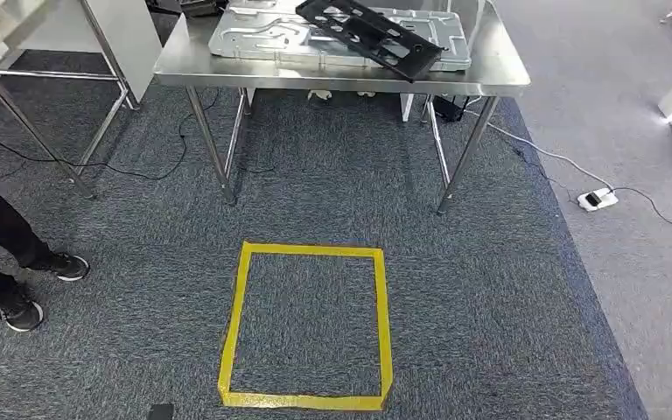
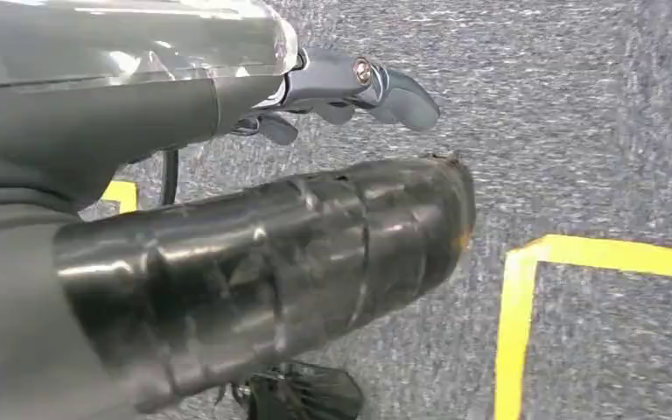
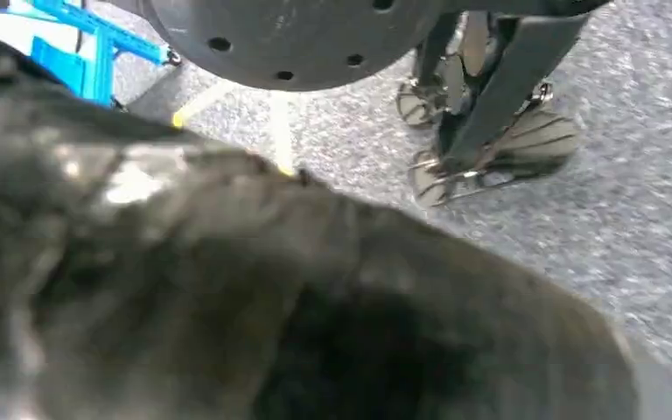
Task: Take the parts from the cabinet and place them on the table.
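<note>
Head view: steel bench (image 1: 192,68) stands ahead on grey carpet (image 1: 490,289). On the bench lies a silver stamped metal panel (image 1: 254,37), flat, and across it a black perforated bracket (image 1: 376,35), laid diagonally with one end reaching the bench's front edge. A second steel frame table (image 1: 96,52) stands to the left, just beside the bench.

Floor between robot and bench: a yellow tape square (image 1: 238,315) marked on the carpet. Black cables (image 1: 131,171) trail under both tables; a white cable runs right to a white power strip (image 1: 597,199). At the left edge a person's dark trouser legs and black shoes (image 1: 61,265), near another bit of yellow tape.

Left wrist view: left hand (image 2: 332,92) hangs over the carpet, grey thumb out, darker fingers (image 2: 276,127) slightly curled, nothing between them, touching nothing. A corner of yellow tape lies on the carpet beyond.

Right wrist view: right hand (image 3: 227,289) is a dark blur close to the lens; cannot tell whether its fingers are spread or curled, or whether it holds anything.
</note>
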Robot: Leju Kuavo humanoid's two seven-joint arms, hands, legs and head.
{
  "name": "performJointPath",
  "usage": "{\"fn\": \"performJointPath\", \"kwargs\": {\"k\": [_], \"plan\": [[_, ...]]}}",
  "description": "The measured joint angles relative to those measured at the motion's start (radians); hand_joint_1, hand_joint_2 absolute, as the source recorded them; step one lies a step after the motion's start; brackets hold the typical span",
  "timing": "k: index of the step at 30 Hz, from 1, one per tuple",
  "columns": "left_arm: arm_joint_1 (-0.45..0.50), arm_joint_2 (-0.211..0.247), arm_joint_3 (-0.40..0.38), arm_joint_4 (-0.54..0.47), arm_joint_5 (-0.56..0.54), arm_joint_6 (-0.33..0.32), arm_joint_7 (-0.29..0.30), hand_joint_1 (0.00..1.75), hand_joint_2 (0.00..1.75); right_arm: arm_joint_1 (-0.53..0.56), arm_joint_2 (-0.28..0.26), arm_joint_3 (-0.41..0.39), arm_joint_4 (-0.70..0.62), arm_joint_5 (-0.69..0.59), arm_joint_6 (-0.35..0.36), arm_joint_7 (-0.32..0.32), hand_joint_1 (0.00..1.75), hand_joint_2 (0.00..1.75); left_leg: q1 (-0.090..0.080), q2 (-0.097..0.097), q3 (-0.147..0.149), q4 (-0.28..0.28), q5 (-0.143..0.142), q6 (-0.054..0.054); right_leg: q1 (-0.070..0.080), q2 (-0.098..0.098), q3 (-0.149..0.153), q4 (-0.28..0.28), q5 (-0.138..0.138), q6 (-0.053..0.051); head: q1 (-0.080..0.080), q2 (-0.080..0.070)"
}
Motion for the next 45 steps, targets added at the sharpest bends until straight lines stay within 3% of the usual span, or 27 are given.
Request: {"fn": "performJointPath", "kwargs": {"k": [2,4,5,6,9,10,12,14,15,16,17,19,20,21,24,26,27,29,31,32,34,35,36,40,41,43,45], "plan": [[-0.001,0.000,0.001,0.000,0.002,0.000,0.000,0.00,0.00,0.000,0.000,0.000,0.000,0.002,0.001,0.001,0.00,0.00,-0.004,0.001,-0.021,0.006,0.010,0.000,0.000,0.000,0.034,-0.009,0.041,-0.003,0.000,0.000],[0.000,0.000,0.001,0.000,0.002,0.000,0.000,0.00,0.00,0.000,0.000,0.000,0.000,0.004,0.001,0.002,0.00,0.00,-0.007,0.000,-0.034,0.012,0.019,-0.002,0.002,0.000,0.146,-0.173,0.109,-0.017,0.000,0.000],[0.000,-0.001,0.002,0.000,0.002,0.000,0.000,0.00,0.00,-0.001,0.000,0.001,0.000,0.006,0.001,0.002,0.00,0.00,-0.007,0.000,-0.037,0.014,0.021,-0.005,0.007,0.001,0.205,-0.264,0.117,-0.028,0.000,0.000],[-0.001,-0.002,0.002,0.000,0.002,0.000,0.000,0.00,0.00,-0.002,0.000,0.002,0.000,0.006,0.001,0.002,0.00,0.00,-0.012,0.000,-0.042,0.017,0.024,-0.010,0.013,0.000,0.235,-0.317,0.096,-0.034,0.000,0.000],[-0.002,-0.002,0.002,0.000,0.003,0.000,-0.005,0.00,0.00,-0.002,0.000,0.003,0.000,0.009,0.001,0.003,0.00,0.00,-0.007,0.003,-0.044,0.011,0.040,-0.029,0.019,0.001,0.225,-0.326,0.104,-0.043,0.000,0.000],[-0.002,-0.002,0.002,0.000,0.003,0.001,-0.006,0.00,0.00,-0.001,0.000,0.003,0.001,0.009,0.001,0.004,0.00,0.00,-0.011,0.002,-0.045,0.011,0.043,-0.036,0.010,0.000,0.226,-0.339,0.117,-0.054,0.000,0.000],[-0.001,-0.002,0.002,0.000,0.004,0.002,-0.006,0.00,0.00,-0.003,0.000,0.005,0.001,0.009,0.001,0.005,0.00,0.00,-0.006,-0.003,-0.067,0.065,-0.018,-0.046,0.007,-0.006,0.218,-0.346,0.132,-0.067,-0.002,0.000],[0.000,-0.002,0.002,0.000,0.005,0.002,-0.006,0.00,0.00,-0.002,0.000,0.005,0.001,0.010,0.001,0.005,0.00,0.00,0.000,-0.004,-0.125,0.221,-0.113,-0.056,0.009,-0.008,0.202,-0.342,0.139,-0.071,-0.002,0.000],[0.001,-0.002,0.002,0.000,0.005,0.002,-0.006,0.00,0.00,-0.001,0.000,0.005,0.001,0.010,0.002,0.006,0.00,0.00,0.001,-0.003,-0.148,0.287,-0.139,-0.060,0.009,-0.008,0.193,-0.338,0.142,-0.070,-0.002,0.000],[0.002,-0.002,0.002,0.000,0.005,0.002,-0.006,0.00,0.00,-0.001,0.000,0.005,0.001,0.010,0.002,0.007,0.00,0.00,0.003,-0.003,-0.153,0.317,-0.141,-0.062,0.009,-0.008,0.185,-0.332,0.144,-0.069,-0.002,0.000],[0.003,-0.002,0.002,0.000,0.005,0.002,-0.006,0.00,0.00,0.000,0.000,0.005,0.001,0.010,0.002,0.007,0.00,0.00,0.005,-0.003,-0.133,0.294,-0.117,-0.065,0.008,-0.008,0.177,-0.324,0.145,-0.068,-0.002,0.000],[0.002,-0.002,0.002,0.000,0.005,0.002,-0.008,0.00,0.00,-0.001,0.002,0.005,0.001,0.011,0.002,0.007,0.00,0.00,0.010,-0.003,-0.039,0.139,-0.039,-0.067,0.005,-0.007,0.166,-0.309,0.144,-0.066,-0.002,0.000],[0.001,-0.002,0.002,0.000,0.005,0.002,-0.010,0.00,0.00,-0.001,0.002,0.006,0.001,0.011,0.002,0.007,0.00,0.00,0.012,-0.003,0.013,0.047,-0.017,-0.066,0.005,-0.007,0.161,-0.299,0.141,-0.062,-0.002,0.000],[0.000,-0.002,0.002,0.000,0.005,0.002,-0.011,0.00,0.00,-0.001,0.002,0.006,0.001,0.012,0.002,0.007,0.00,0.00,0.006,-0.006,0.032,0.019,-0.038,-0.060,0.009,-0.006,0.151,-0.293,0.141,-0.055,-0.002,0.000],[0.002,-0.002,0.004,0.000,0.006,0.002,-0.012,0.00,0.00,-0.001,0.003,0.008,0.001,0.014,0.002,0.007,0.00,0.00,0.001,-0.007,0.016,0.020,-0.029,-0.042,0.009,-0.006,0.148,-0.291,0.150,-0.038,-0.001,0.000],[0.002,-0.002,0.005,0.000,0.006,0.002,-0.012,0.00,0.00,-0.001,0.002,0.009,0.001,0.017,0.001,0.008,0.00,0.00,0.011,-0.004,0.016,0.006,-0.015,-0.021,0.006,-0.004,0.144,-0.280,0.142,-0.028,-0.002,0.000],[0.000,-0.002,0.005,0.000,0.006,0.002,-0.013,0.00,0.00,0.000,0.002,0.009,0.001,0.017,0.001,0.008,0.00,0.00,0.010,-0.004,0.011,0.004,-0.010,-0.014,0.007,-0.001,0.129,-0.247,0.109,-0.023,0.000,0.000],[0.001,-0.002,0.005,0.000,0.006,0.000,-0.013,0.00,0.00,0.001,0.002,0.009,0.001,0.019,0.002,0.009,0.00,0.00,0.009,0.001,0.001,0.005,-0.004,-0.006,0.003,0.001,0.065,-0.099,0.022,-0.014,0.000,0.000],[0.003,-0.002,0.005,0.000,0.006,-0.001,-0.012,0.00,0.00,0.003,0.002,0.009,0.002,0.021,0.002,0.010,0.00,0.00,0.007,0.010,-0.007,0.008,0.000,-0.006,0.001,0.001,0.017,0.017,-0.013,-0.009,0.000,0.000],[0.003,-0.002,0.005,0.000,0.006,-0.001,-0.012,0.00,0.00,0.004,0.002,0.009,0.002,0.021,0.003,0.011,0.00,0.00,0.008,0.016,-0.009,0.010,0.000,-0.007,-0.001,0.000,0.027,0.006,0.005,-0.008,0.000,0.000],[0.003,-0.002,0.005,0.000,0.005,-0.004,-0.012,0.00,0.00,0.005,0.002,0.009,0.002,0.023,0.003,0.014,0.00,0.00,0.008,0.027,-0.009,0.015,-0.001,-0.009,-0.004,-0.005,0.109,-0.142,0.089,-0.011,0.000,0.000],[0.002,-0.002,0.005,0.000,0.005,-0.004,-0.012,0.00,0.00,0.004,0.002,0.009,0.002,0.023,0.003,0.019,0.00,0.00,0.008,0.033,-0.008,0.019,-0.004,-0.012,-0.002,-0.026,0.156,-0.231,0.127,-0.015,0.000,0.000],[0.003,-0.002,0.005,0.000,0.005,-0.005,-0.012,0.00,0.00,0.003,0.002,0.009,0.002,0.023,0.003,0.021,0.00,0.00,0.004,0.038,-0.009,0.021,-0.005,-0.018,0.004,-0.061,0.179,-0.283,0.119,-0.018,0.000,0.000],[0.001,-0.002,0.006,0.000,0.005,-0.006,-0.012,0.00,0.00,0.005,0.003,0.010,0.002,0.024,0.004,0.026,0.00,0.00,-0.002,0.070,-0.008,0.020,-0.002,-0.042,0.013,-0.030,0.163,-0.291,0.130,-0.038,-0.001,0.000],[0.000,-0.002,0.006,0.000,0.005,-0.006,-0.012,0.00,0.00,0.006,0.003,0.010,0.002,0.024,0.003,0.027,0.00,0.00,0.000,0.060,-0.013,0.025,-0.011,-0.050,0.003,-0.024,0.165,-0.300,0.139,-0.050,-0.002,0.000],[0.000,-0.002,0.006,0.000,0.005,-0.006,-0.012,0.00,0.00,0.005,0.003,0.010,0.002,0.026,0.004,0.027,0.00,0.00,0.003,0.011,-0.043,0.103,-0.076,-0.055,0.004,-0.012,0.158,-0.301,0.146,-0.061,-0.002,0.000],[0.004,-0.002,0.007,0.000,0.005,-0.006,-0.011,0.00,0.00,0.004,0.003,0.010,0.002,0.026,0.004,0.029,0.00,0.00,0.003,0.000,-0.106,0.253,-0.152,-0.057,0.008,0.004,0.150,-0.301,0.150,-0.067,-0.002,0.000]]}}
